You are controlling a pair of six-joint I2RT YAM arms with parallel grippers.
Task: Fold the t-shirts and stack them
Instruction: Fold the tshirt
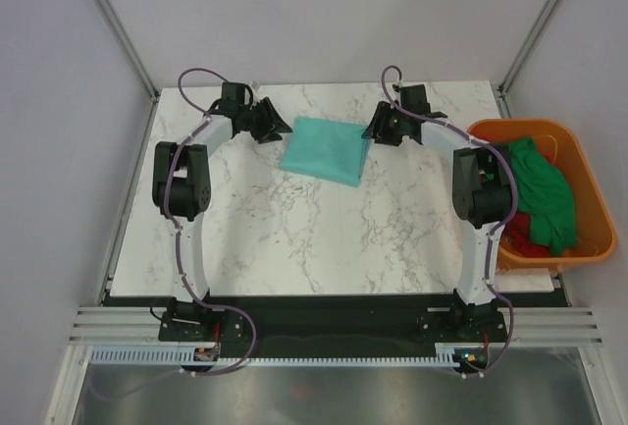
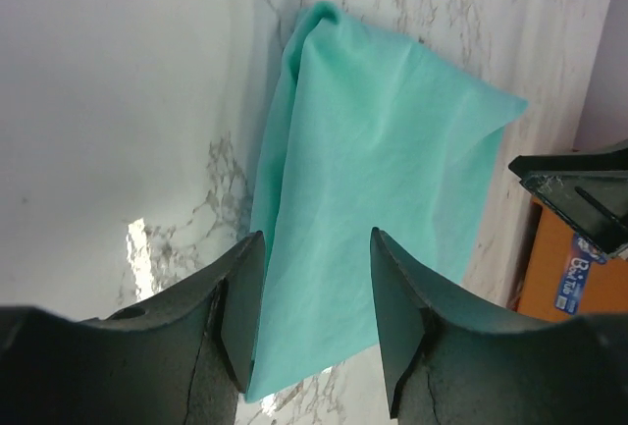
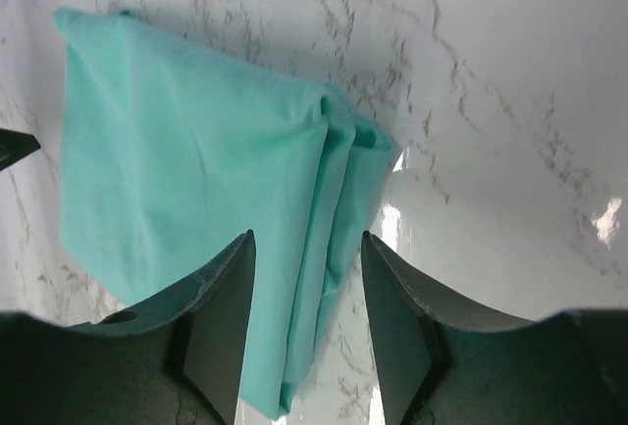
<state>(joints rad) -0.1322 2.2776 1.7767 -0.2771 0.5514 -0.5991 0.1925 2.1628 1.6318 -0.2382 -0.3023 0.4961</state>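
The left claw [image 2: 316,248] and right claw [image 3: 306,248] stand spread, pinching nothing, one over each side edge of the folded teal shirt [image 1: 326,150]. It lies flat between them, probably as the base of the stack. Bare table [image 1: 294,239] lies behind both claws. The tub [image 1: 589,211] of shirts sits outside the right claw.

White marble table [image 1: 294,239], pale grey walls [image 1: 324,13], metal corner posts [image 1: 113,23]

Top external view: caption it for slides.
Open left gripper and right gripper flank folded teal t-shirt; green shirt, red shirt in orange tub.
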